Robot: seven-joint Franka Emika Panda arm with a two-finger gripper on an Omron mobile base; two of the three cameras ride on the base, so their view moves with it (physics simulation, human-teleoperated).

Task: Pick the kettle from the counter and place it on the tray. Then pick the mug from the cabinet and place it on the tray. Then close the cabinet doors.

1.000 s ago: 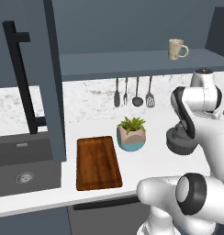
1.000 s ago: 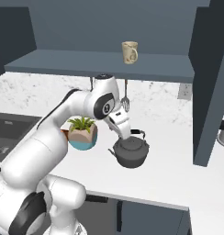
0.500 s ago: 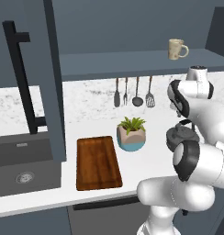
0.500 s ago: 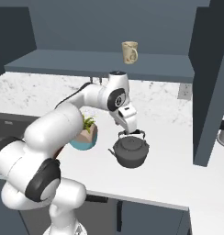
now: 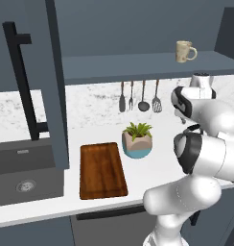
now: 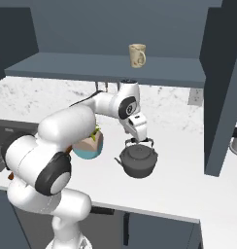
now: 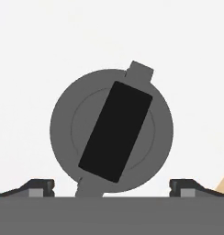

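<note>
The dark grey kettle stands upright on the white counter, to the right of the plant pot. My gripper hangs open just above it, one finger on each side of the arched black handle. From the hand view I look straight down on the kettle, with the fingertips wide apart at its rim. The reddish-brown tray lies bare on the counter beside the sink. The cream mug stands on the cabinet shelf; the mug is at the upper right in the left base view. Both cabinet doors stand open.
A beige-and-blue plant pot sits between tray and kettle. Several utensils hang on the back wall. The dark sink is left of the tray. The open right door juts out over the counter beside the kettle.
The arm has swung further over the kettle, and the hand has come down a little closer to its handle. The jaws stayed open. Kettle, mug and tray have not moved.
</note>
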